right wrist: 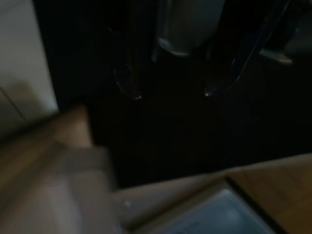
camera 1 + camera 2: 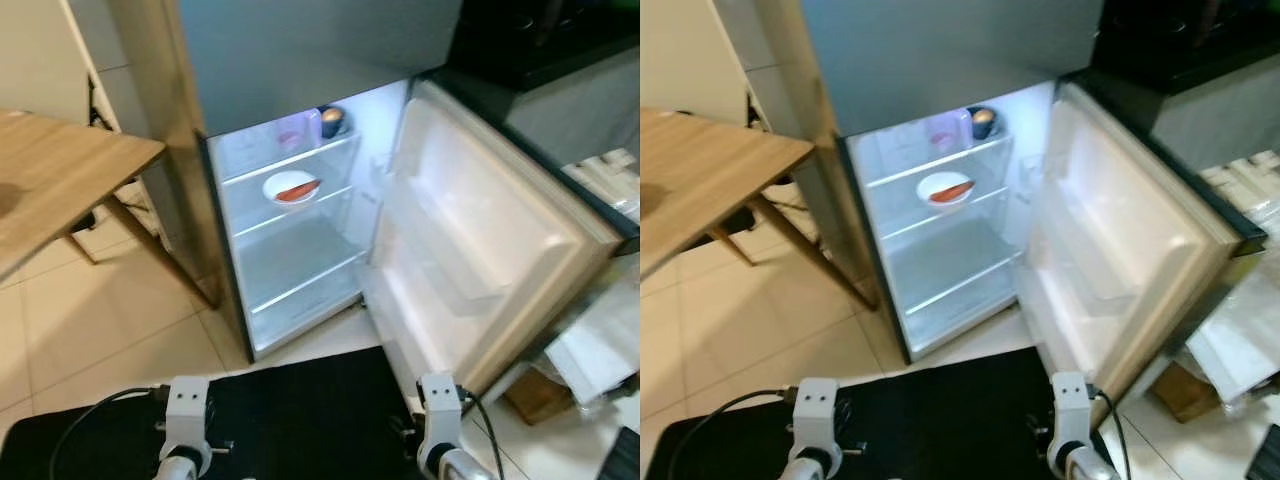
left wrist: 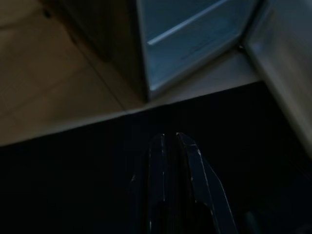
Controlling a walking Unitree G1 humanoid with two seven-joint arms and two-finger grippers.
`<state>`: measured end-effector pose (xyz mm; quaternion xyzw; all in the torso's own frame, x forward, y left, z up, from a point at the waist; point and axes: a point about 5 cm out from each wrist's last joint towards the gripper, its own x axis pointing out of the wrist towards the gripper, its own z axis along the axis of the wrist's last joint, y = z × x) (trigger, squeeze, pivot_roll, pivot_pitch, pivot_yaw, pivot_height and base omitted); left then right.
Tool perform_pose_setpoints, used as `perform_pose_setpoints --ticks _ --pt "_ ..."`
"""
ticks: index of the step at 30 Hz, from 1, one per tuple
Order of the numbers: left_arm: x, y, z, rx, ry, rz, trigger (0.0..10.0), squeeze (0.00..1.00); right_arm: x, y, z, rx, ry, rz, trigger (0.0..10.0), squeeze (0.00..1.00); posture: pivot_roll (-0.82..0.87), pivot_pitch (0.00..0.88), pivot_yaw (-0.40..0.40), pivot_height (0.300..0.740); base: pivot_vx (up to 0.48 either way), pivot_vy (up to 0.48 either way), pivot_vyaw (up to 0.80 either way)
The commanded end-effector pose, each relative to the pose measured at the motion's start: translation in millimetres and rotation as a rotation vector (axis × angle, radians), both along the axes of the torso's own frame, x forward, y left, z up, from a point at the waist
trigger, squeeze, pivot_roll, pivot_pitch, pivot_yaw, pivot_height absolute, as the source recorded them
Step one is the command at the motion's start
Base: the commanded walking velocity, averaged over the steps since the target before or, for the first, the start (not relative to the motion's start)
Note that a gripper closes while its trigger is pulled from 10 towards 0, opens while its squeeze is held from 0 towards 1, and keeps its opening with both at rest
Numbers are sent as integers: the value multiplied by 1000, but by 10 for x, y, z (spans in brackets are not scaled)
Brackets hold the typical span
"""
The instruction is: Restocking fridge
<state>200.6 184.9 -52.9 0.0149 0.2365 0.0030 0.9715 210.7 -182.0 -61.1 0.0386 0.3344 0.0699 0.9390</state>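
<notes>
1. Table [image 2: 60, 170] of pale wood fills the upper left of the frame, its legs on the tiled floor [image 2: 90, 320].
2. Left tool [image 3: 170, 141] hangs low over a black mat [image 2: 290, 410], its fingers pressed together.
3. Fridge [image 2: 300, 60] stands at centre, lit inside; a white bowl [image 2: 291, 187] with something red sits on the middle shelf, and a dark jar [image 2: 333, 120] stands on the top shelf.
4. Door [image 2: 480, 240] swings wide open toward the right.
5. Right tool [image 1: 170, 92] hangs over the mat, its fingers spread.
</notes>
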Motion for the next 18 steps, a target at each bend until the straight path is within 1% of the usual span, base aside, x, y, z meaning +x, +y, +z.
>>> perform_pose_setpoints --ticks 1,15,16,17,18 --pt "-25 -14 -25 -17 17 15 10000 0 -34 28 -27 9 17 -2 10000 0 -100 117 0 716 0 0 0" --pt "-56 -14 -36 -35 17 26 10000 0 -10 23 -9 13 4 -10 10000 0 -100 126 -7 716 0 0 0" --pt "-48 -34 -6 -44 -18 -10 10000 0 39 -10 23 12 -14 -38 10000 0 -99 129 -8 716 0 0 0" --pt "-48 -34 -6 -44 -18 -10 10000 0 39 -10 23 12 -14 -38 10000 0 -99 129 -8 716 0 0 0" --pt "-40 -84 44 -30 -69 -115 10000 0 112 -65 73 -5 -37 -65 10000 0 -101 128 -9 716 0 0 0"
